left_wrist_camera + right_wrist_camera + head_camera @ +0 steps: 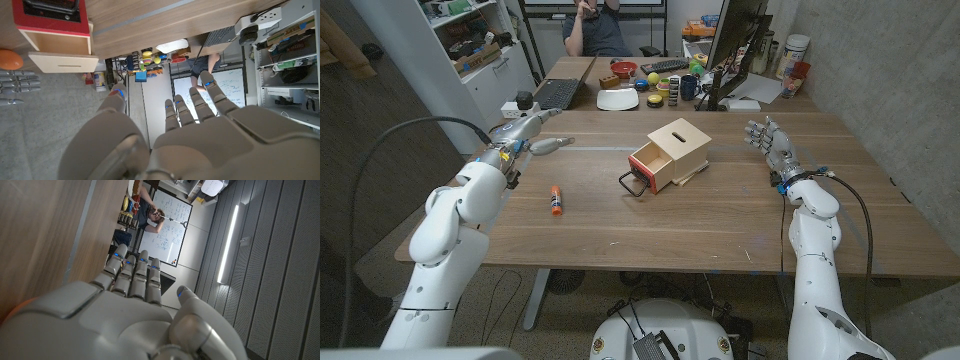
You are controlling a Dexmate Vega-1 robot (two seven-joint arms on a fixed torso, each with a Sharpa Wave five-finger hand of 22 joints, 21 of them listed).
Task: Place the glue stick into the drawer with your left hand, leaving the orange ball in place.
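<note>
The glue stick (556,201), orange with a white end, lies on the wooden table (620,235) in front of my left arm. My left hand (544,144) (190,135) hovers behind it, near the table's far left, fingers stretched out and apart, holding nothing. The small wooden drawer box (672,150) (60,45) stands mid-table with its red drawer (648,167) pulled out towards the glue stick. In the left wrist view an orange ball (10,59) lies beside the box. My right hand (767,138) (135,315) stands to the right of the box, fingers spread, empty.
A laptop (557,93), a white bowl (618,99), a monitor (735,45) and several small items crowd the far desk. A person (595,25) sits behind it. A shelf unit (470,50) stands at the back left, and a white power strip (257,22) lies on the table near my left hand.
</note>
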